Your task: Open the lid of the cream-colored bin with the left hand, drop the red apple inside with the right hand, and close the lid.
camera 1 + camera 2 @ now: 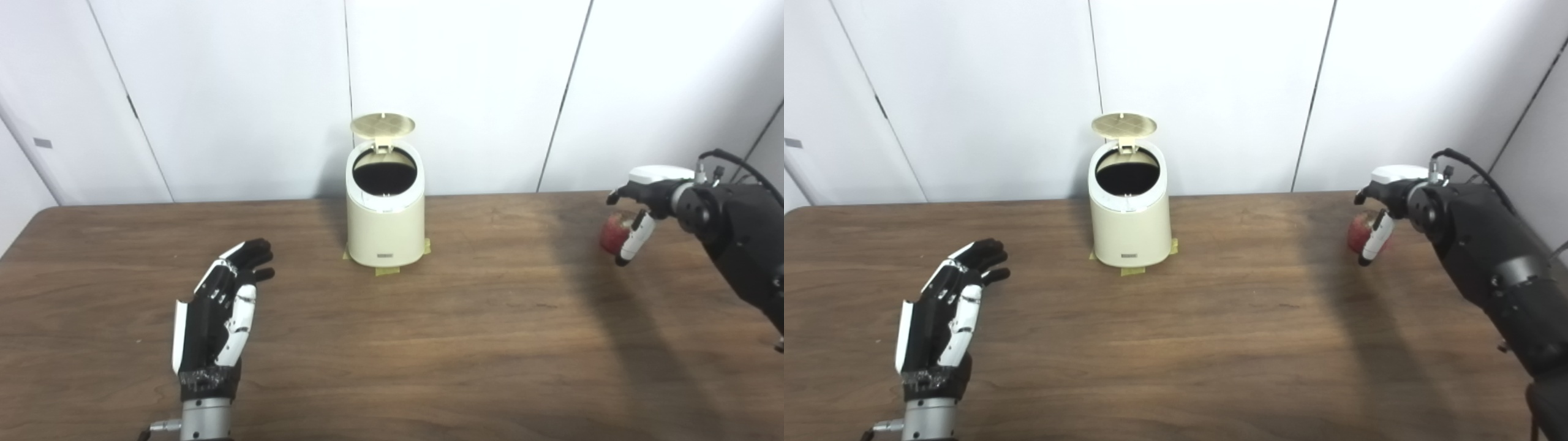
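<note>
Wood table (429,343), white wall panels (245,92); bin (384,226) lid (382,124) up.

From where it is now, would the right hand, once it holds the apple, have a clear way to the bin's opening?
Probably yes: the lid stands open, bare table lies between the right hand reaching for the apple and the bin, and the left hand waits well aside.

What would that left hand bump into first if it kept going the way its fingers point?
Probably nothing on the table. The left hand points up and slightly right, toward the back wall, passing left of the bin. Depth is hard to judge.
</note>
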Robot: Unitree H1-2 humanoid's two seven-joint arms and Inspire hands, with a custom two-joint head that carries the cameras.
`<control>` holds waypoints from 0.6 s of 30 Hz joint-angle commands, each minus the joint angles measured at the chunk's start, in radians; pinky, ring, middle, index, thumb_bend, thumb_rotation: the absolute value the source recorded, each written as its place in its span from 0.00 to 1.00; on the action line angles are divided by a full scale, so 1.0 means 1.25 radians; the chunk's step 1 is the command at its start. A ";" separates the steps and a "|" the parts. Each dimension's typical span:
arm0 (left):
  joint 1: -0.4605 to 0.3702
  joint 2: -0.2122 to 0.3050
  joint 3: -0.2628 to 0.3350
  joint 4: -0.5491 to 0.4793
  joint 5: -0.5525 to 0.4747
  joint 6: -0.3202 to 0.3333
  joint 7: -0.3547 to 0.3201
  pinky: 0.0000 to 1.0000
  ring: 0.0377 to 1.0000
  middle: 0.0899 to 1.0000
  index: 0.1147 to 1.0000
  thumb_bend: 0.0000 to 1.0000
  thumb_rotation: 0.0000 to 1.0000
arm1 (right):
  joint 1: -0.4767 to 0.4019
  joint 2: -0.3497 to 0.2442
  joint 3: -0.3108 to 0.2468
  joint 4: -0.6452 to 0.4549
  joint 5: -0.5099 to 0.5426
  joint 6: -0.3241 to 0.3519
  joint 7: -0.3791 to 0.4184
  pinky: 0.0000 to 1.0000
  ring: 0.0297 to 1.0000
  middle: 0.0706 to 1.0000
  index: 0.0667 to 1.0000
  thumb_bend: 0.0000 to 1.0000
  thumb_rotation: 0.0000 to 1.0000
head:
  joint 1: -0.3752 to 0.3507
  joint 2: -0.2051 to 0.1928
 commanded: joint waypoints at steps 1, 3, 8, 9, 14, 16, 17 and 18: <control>-0.014 -0.009 0.002 -0.029 0.006 -0.022 0.006 0.71 0.76 0.75 0.70 0.16 0.48 | -0.032 -0.008 -0.023 -0.020 0.011 0.031 -0.012 0.71 0.89 0.96 0.88 0.98 0.27 | 0.000 0.001; -0.013 -0.009 0.002 -0.030 0.007 -0.021 0.007 0.71 0.76 0.75 0.69 0.16 0.47 | -0.032 -0.005 -0.022 -0.013 0.011 0.036 -0.016 0.70 0.89 0.96 0.88 0.97 0.26 | 0.000 0.001; -0.011 -0.010 0.000 -0.037 0.010 -0.019 0.008 0.71 0.76 0.74 0.69 0.16 0.46 | -0.037 -0.002 -0.013 0.007 0.016 0.027 -0.021 0.66 0.85 0.95 0.89 1.00 0.29 | 0.004 0.006; -0.010 -0.011 0.000 -0.039 0.011 -0.019 0.009 0.71 0.76 0.74 0.69 0.16 0.46 | -0.037 -0.001 -0.013 0.014 0.019 0.022 -0.026 0.67 0.85 0.95 0.89 1.00 0.29 | 0.005 0.007; -0.009 -0.011 -0.002 -0.044 0.016 -0.021 0.009 0.71 0.76 0.74 0.69 0.16 0.47 | -0.039 0.002 -0.009 0.056 0.026 0.008 -0.049 0.68 0.85 0.93 0.88 0.97 0.27 | 0.008 0.009; -0.009 -0.013 -0.002 -0.047 0.009 -0.020 0.009 0.71 0.76 0.74 0.68 0.16 0.45 | -0.042 0.008 -0.009 0.073 0.033 0.021 -0.046 0.66 0.85 0.94 0.88 0.97 0.26 | 0.008 0.010; -0.008 -0.013 -0.002 -0.048 0.008 -0.019 0.009 0.70 0.75 0.74 0.68 0.16 0.44 | -0.043 0.010 -0.009 0.077 0.035 0.025 -0.045 0.66 0.87 0.96 0.88 0.98 0.25 | 0.008 0.011; -0.008 -0.014 -0.002 -0.050 0.009 -0.017 0.010 0.70 0.75 0.74 0.68 0.16 0.44 | -0.044 0.011 -0.008 0.085 0.037 0.026 -0.043 0.66 0.87 0.96 0.88 0.98 0.24 | 0.008 0.011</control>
